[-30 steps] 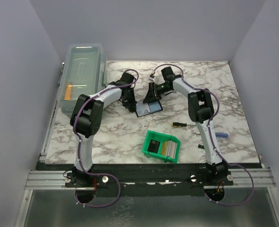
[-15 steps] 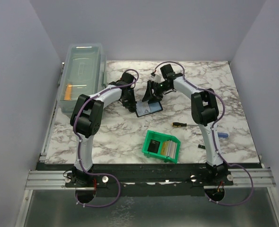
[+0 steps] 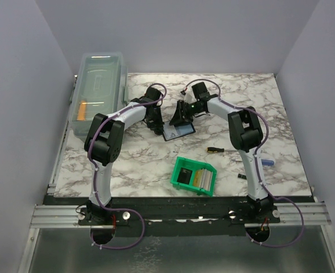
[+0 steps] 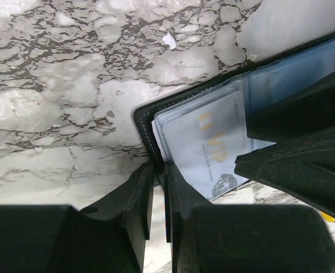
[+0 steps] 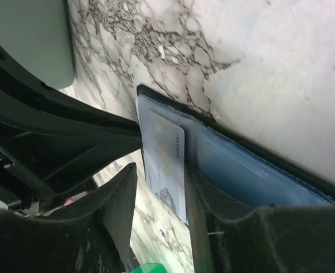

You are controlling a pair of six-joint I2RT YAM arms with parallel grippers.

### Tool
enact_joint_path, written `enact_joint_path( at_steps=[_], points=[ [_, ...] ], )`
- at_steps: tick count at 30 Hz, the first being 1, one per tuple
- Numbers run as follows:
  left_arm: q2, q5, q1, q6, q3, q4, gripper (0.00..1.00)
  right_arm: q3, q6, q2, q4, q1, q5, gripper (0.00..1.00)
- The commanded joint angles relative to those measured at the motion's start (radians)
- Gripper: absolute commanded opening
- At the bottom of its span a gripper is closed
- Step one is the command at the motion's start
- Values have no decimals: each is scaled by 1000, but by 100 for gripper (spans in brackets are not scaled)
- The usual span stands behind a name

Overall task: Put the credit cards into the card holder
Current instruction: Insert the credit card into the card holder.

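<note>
Right gripper is part open over pale card in card holder; left gripper nips holder's edge.

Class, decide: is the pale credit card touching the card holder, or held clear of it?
Touching. The left wrist view shows the credit card lying flat on the card holder's blue-grey inner face, partly tucked into it.

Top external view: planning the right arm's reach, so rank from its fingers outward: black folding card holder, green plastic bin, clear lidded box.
1. Black folding card holder, centre.
2. Green plastic bin, nearer front.
3. Clear lidded box, far left.
</note>
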Motion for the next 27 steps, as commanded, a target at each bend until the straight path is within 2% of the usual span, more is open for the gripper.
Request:
enact_joint_path(
  at_steps=[1,7,11,17,23,27],
  points=[
    [40,-13,-5,14,-8,27,19,-67,87,-50,91,-7,-94,44],
    [4,-25,-5,8,-27,25,22,23,-17,-96,-102,-12,118,55],
    [-64,-27,-3,4,-60,16,31,16,-51,-204,-255,-10,351,60],
    [-215,32,-3,28,-147,-6,45,-306,-5,-578,-354,22,616,73],
    [-333,186,-47,65,-200,2,59,-593,126,-915,-487,127,757,79],
    [-403,245,-110,91,-207,5,66,-720,275,-1069,-564,226,820,84]
  ],
)
